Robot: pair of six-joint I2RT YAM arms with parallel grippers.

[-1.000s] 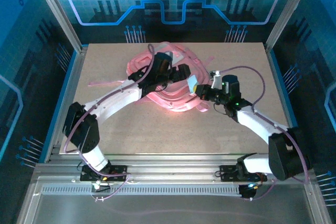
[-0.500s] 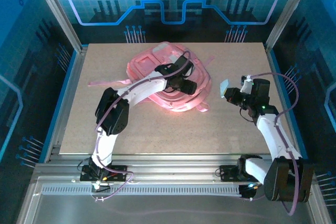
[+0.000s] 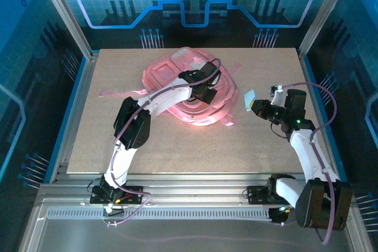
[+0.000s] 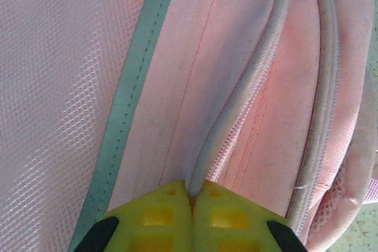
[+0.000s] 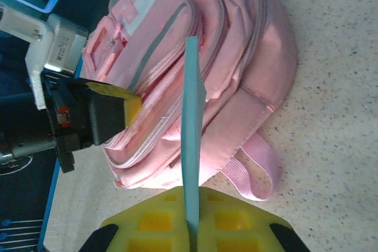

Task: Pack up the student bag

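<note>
- Left wrist: we are watching left gripper (image 4: 192,192) pinching a seam of large soft pink fabric backpack (image 4: 71,87).
- Right gripper (image 5: 192,223) clamping thin flat pale-blue card (image 5: 193,116) edge-on.

Left arm (image 3: 156,100): up from base at 7 o'clock, elbow bent, forearm reaching toward 2 o'clock. Left gripper (image 4: 192,192): pads pinched tight on fold of student bag (image 3: 171,69). Right arm (image 3: 307,146): up from 5 o'clock, forearm toward 12, wrist turned to 10 o'clock. Right gripper (image 5: 192,223): clamped on thin blue card (image 5: 192,116), card edge-on between pads.
</note>
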